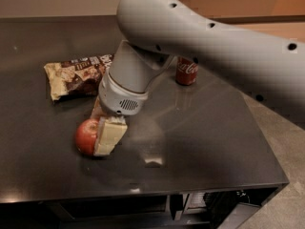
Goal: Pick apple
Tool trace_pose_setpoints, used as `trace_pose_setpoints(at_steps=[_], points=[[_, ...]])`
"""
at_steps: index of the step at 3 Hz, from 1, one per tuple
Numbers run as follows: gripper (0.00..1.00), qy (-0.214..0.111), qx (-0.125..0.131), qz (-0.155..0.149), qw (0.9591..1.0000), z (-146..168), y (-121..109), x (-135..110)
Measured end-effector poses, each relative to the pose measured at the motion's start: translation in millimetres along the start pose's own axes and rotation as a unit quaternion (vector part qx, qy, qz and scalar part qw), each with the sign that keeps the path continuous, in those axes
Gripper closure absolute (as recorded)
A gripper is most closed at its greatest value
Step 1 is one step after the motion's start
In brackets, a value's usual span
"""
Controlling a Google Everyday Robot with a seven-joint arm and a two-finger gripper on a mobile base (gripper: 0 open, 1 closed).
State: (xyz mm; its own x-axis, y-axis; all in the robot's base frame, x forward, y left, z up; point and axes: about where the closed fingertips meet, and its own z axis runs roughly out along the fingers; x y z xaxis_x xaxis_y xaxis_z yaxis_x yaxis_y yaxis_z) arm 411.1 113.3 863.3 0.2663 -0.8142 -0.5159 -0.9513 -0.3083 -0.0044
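Desk (200, 166), near zone: the apple (86, 137) is held just off the surface toward the left front. The pincer (100, 133) is down over it and closed on it, with one pale finger (110, 136) against the apple's right flank and the other largely hidden behind.

Risk: the glossy fruit appears off-centre, out toward the tips, so the grip could squeeze it out leftward or set it rolling.

Farther back, the snack packet (76, 75) and cola can (186, 71) lie apart from the grasp and are unlikely to interfere.

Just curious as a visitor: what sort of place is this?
Likely an office kitchenette: a dark glossy counter holds a red soda can and a brown snack bag. The robot's hand holds a round red apple.
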Motion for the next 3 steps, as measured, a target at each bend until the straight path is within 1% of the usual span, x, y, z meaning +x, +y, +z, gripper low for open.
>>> trace_pose_setpoints(at_steps=[1, 3], points=[[1.0, 0.006, 0.007, 0.005, 0.9999, -27.1, -8.0, 9.0], [1.0, 0.023, 0.019, 0.002, 0.9996, -67.2, -16.8, 21.3]])
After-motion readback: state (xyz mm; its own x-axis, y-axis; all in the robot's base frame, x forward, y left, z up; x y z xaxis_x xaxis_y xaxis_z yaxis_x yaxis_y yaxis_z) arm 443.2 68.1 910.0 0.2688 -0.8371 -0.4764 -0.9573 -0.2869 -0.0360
